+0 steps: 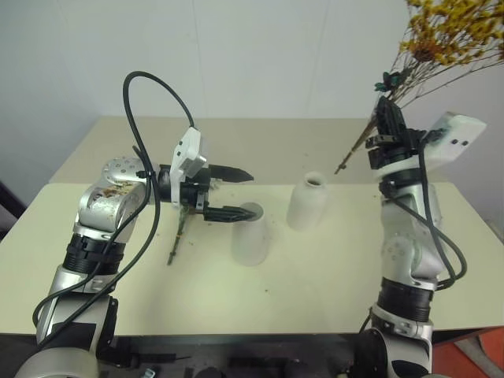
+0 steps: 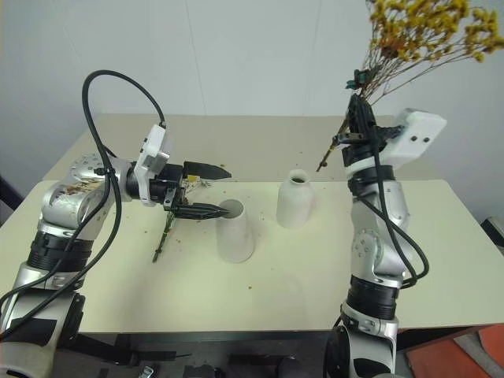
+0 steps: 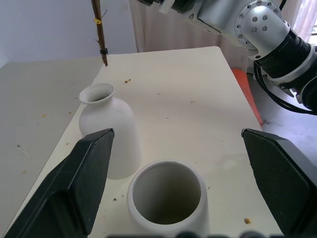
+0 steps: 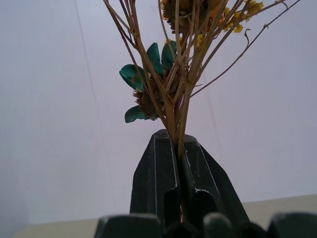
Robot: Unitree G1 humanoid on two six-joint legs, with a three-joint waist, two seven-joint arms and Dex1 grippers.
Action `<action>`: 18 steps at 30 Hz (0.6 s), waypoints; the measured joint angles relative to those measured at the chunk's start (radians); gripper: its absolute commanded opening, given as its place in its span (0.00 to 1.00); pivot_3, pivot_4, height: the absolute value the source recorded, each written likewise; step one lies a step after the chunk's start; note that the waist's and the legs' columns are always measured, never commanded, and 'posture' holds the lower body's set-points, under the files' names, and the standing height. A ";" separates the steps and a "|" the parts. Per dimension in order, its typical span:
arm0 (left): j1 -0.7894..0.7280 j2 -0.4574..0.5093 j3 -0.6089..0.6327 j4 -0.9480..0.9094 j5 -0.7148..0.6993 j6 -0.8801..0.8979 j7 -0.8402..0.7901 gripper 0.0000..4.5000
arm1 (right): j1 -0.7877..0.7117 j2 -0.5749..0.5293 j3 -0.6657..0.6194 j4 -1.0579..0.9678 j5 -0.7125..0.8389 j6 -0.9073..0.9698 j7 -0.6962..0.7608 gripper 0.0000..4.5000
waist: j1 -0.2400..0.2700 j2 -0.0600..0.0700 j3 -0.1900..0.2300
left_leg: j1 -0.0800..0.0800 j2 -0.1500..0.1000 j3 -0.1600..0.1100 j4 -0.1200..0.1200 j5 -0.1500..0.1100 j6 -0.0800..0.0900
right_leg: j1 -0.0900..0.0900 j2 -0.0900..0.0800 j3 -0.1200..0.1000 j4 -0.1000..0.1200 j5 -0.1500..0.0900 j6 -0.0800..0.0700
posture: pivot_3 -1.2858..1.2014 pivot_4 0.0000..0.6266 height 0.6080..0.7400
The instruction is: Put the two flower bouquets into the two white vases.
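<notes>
My right gripper is shut on the stems of the yellow flower bouquet and holds it high over the table's right side, blossoms up; its stem ends hang above and just right of the bottle-shaped white vase. The right wrist view shows the fingers clamped on the stems. The cone-shaped white vase stands left of the bottle vase, mouth up. My left gripper is open, level, just above and left of the cone vase's mouth. The other bouquet's stem lies on the table below my left hand.
A cream table holds both vases; a second beige table adjoins it behind, against a white wall. Small flower crumbs dot the surface. A red object sits on the floor at the right.
</notes>
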 measured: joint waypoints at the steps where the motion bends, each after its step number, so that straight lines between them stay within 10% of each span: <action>1: 0.001 0.000 0.000 -0.003 0.000 0.001 0.007 1.00 | -0.008 0.003 0.014 0.025 -0.001 -0.021 0.004 0.01 | -0.001 0.000 0.000 | 0.000 0.000 0.000 0.000 0.000 0.000 | 0.000 0.000 0.000 0.000 0.000 0.000 | 0.52 0.24 1.00; 18: 0.042 -0.005 0.002 -0.071 -0.010 0.017 0.055 1.00 | 0.004 -0.015 0.139 0.197 -0.041 -0.158 0.070 0.01 | -0.016 0.000 0.000 | 0.000 0.000 -0.001 -0.001 0.000 0.000 | 0.000 0.000 0.000 0.000 0.000 0.000 | 0.52 0.24 1.00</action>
